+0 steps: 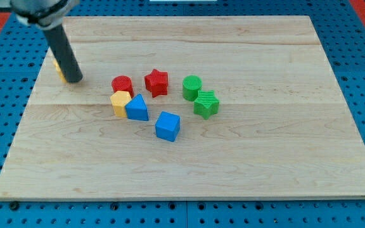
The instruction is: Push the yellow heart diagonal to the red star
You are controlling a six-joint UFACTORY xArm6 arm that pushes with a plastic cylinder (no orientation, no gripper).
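Observation:
My tip (74, 80) rests on the board at the view's upper left. A yellow block (57, 68), mostly hidden behind the rod, touches the rod's left side just above the tip; its shape cannot be made out. The red star (156, 82) lies well to the view's right of the tip, near the board's middle. A red cylinder (122, 84) sits between the tip and the red star.
A second yellow block (120, 102) touches a blue triangular block (137, 107) just below the red cylinder. A blue cube (168, 125) lies lower right of them. A green cylinder (192, 87) and a green star (206, 104) sit right of the red star.

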